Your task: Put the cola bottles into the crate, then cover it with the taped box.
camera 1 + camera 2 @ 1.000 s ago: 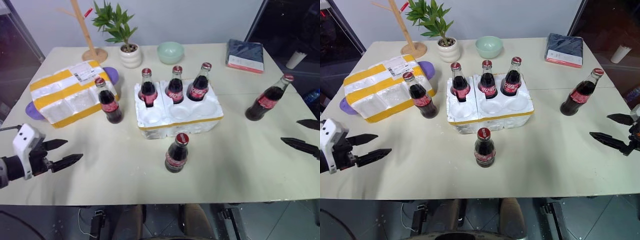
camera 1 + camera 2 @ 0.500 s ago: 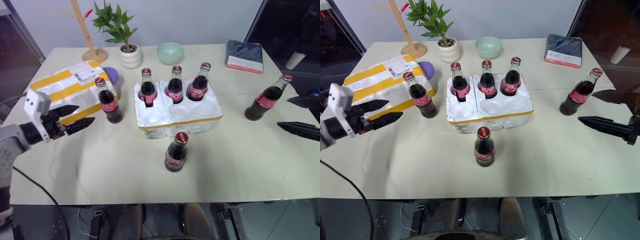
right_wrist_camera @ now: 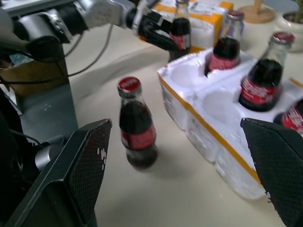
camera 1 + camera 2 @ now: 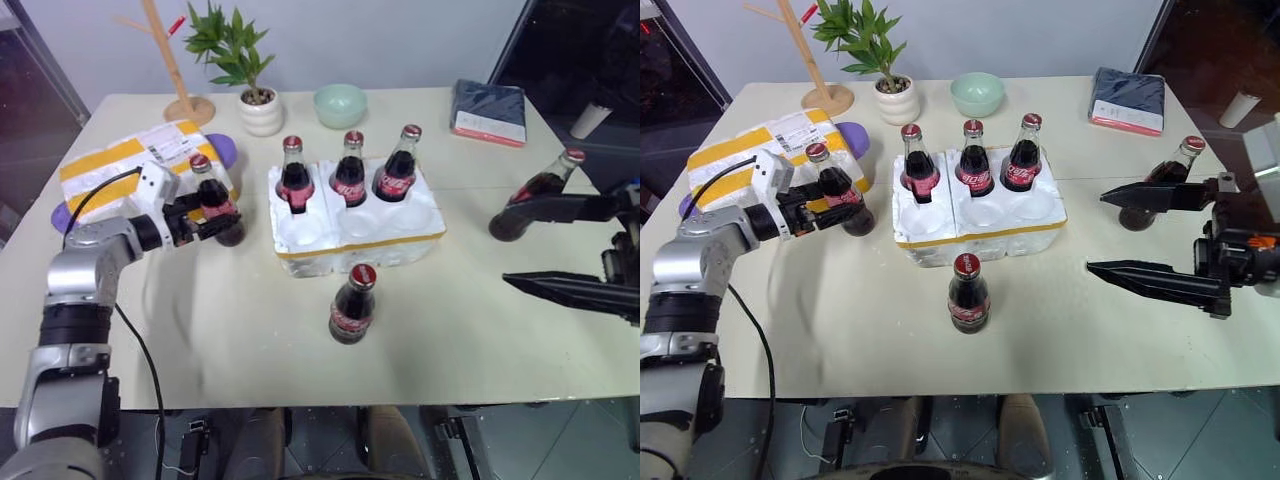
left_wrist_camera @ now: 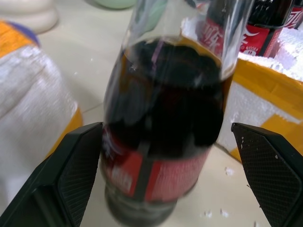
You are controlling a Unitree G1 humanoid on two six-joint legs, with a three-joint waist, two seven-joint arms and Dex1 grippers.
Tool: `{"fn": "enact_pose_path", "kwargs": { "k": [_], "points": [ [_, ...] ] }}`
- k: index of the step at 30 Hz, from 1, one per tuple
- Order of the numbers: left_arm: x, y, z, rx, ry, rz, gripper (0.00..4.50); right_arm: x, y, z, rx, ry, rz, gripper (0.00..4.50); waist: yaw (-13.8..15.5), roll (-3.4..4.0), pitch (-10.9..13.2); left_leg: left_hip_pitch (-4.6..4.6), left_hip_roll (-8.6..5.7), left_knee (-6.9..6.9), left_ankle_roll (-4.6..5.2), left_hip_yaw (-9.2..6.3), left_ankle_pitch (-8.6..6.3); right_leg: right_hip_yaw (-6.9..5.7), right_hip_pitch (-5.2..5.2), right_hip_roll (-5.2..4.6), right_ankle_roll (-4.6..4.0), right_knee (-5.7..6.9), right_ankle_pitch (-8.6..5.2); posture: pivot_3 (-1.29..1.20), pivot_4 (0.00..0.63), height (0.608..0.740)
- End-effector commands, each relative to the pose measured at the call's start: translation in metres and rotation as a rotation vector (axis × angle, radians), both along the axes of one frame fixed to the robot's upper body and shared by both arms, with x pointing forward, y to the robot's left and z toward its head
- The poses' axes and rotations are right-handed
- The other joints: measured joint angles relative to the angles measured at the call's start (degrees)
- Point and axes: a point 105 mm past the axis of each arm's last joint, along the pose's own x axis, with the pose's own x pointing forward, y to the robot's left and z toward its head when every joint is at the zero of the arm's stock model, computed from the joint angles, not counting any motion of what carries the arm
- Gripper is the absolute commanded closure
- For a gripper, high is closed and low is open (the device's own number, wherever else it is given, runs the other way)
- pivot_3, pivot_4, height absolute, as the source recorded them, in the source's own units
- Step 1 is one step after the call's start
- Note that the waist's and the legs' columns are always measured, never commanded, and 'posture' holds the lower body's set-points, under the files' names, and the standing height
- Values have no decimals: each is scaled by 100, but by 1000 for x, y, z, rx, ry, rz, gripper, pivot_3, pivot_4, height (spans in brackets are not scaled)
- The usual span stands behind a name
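Reaching in, my left gripper (image 4: 205, 217) has brought spread fingers around the cola bottle (image 4: 217, 203) beside the taped box (image 4: 135, 185); right gripper (image 4: 1120, 232) spread too.

1. Looks like an office or lab test room, not a home.
2. Plain pale table (image 4: 250, 330) w/ cables hanging at near edge, grey tile floor below.
3. Far side: bare white wall, dark glass panel at far right.
4. Desk decor: potted plant (image 4: 250, 70), wooden stand (image 4: 175, 65), green bowl (image 4: 340, 105), dark notebook (image 4: 490, 110).
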Motion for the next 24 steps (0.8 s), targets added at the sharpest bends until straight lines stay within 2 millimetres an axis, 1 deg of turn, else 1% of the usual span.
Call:
{"fn": "enact_pose_path", "kwargs": {
  "k": [1,3,4,6,8,10,12,14,18,19,22,24],
  "points": [
    [6,2,10,23,-51,8,22,-5,8,8,1,-45,21,0,-1,0,0,0,0,1,0,0,0,0,0,0,0,0,0,0,150,739],
    [7,1,11,19,-56,2,22,-3,9,8,2,-45,18,0,5,-1,0,0,0,2,0,0,0,0,0,0,0,0,0,0,150,739],
    [7,1,11,16,-58,-4,261,-3,10,8,2,-44,15,0,6,-2,1,0,0,2,0,-1,0,0,0,0,0,0,0,0,150,739],
    [4,2,14,5,-60,-17,877,-1,10,7,2,-45,8,0,5,-2,1,-1,0,2,0,-1,0,0,0,0,0,0,0,0,150,739],
    [1,4,19,-1,-61,-27,1764,1,10,7,5,-45,-3,0,5,-2,1,-1,0,1,0,-1,0,0,0,0,1,0,0,0,150,739],
    [-2,6,26,-7,-58,-38,1765,3,10,7,8,-45,-10,0,5,-5,3,-2,0,1,0,-2,0,0,-1,0,1,1,0,0,150,739],
    [-8,8,39,-28,-56,-66,1765,4,10,6,9,-45,-13,0,-6,-13,7,-3,0,0,0,-2,0,0,-4,0,1,1,0,0,150,739],
    [-16,4,57,-72,-45,-130,1765,6,11,5,10,-44,-18,0,-13,-21,13,-6,0,-1,0,-2,0,0,-9,0,1,3,0,0,150,739],
    [-41,-15,101,-178,-15,-329,1765,9,12,2,10,-47,-32,0,8,-44,29,-11,1,0,0,-6,0,-2,-13,1,2,6,-1,0,150,739],
    [-45,-18,108,-195,-14,-360,1765,10,12,2,11,-48,-35,0,21,-48,31,-12,0,2,0,-10,0,-6,-12,1,2,6,-1,0,150,739],
    [-46,-37,138,-253,-42,-443,1765,13,10,0,11,-51,-55,0,34,-49,32,-15,-2,7,0,-15,0,-10,-6,0,2,3,-1,0,150,739],
    [-43,-51,148,-259,-63,-478,1765,16,8,-5,2,-52,-73,0,30,-50,32,-15,-3,9,0,-16,0,-10,-3,0,4,2,-2,0,150,739]
  ]
}}
